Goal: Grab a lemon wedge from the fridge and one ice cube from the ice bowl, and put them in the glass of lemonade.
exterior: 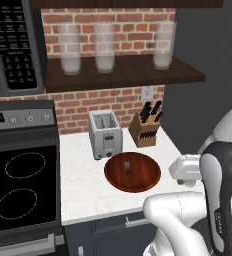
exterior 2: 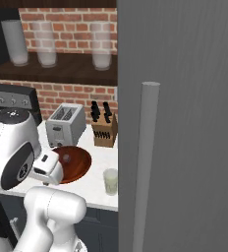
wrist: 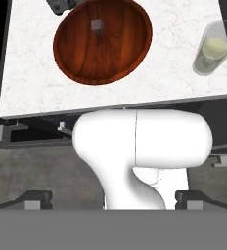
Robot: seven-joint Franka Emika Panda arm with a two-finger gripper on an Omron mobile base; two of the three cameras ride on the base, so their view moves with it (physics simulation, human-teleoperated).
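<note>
Jaws stand fully apart and hold nothing. The gripper (wrist: 113,197) hangs above the counter's front edge, its dark fingertips (wrist: 34,197) showing at the bottom corners of the hand view.

**Location of task items, relative to the jaws**
- Ice bowl (wrist: 103,41): ahead of the jaws and a little to one side, on the white counter (wrist: 174,73). Also seen in the left base view (exterior: 133,172) and the right base view (exterior 2: 74,165).
- Ice cube (wrist: 97,25): inside the bowl, near its far wall, well apart from the jaws.
- Glass of lemonade (wrist: 211,49): ahead, on the side opposite the bowl; it stands upright near the counter's front edge (exterior 2: 110,181).
- Fridge (exterior 2: 185,123): doors closed, bar handle (exterior 2: 145,162) in the near foreground. No lemon wedge can be seen.

**Handling (judgement)**
- The ice cube is likely light, hard and slippery. Close on two opposite flat faces, squarely, from above.
- The glass is fragile and easily tipped; release items just over its mouth.
- The lemon wedge is probably soft; grip gently.

**Count**
- Bowl: one. Ice cube: one visible. Glass of lemonade: one.
- Tall frosted glasses (exterior: 105,47) on the shelf: three.
- Toaster (exterior: 105,134): one. Knife block (exterior: 145,127): one.
</note>
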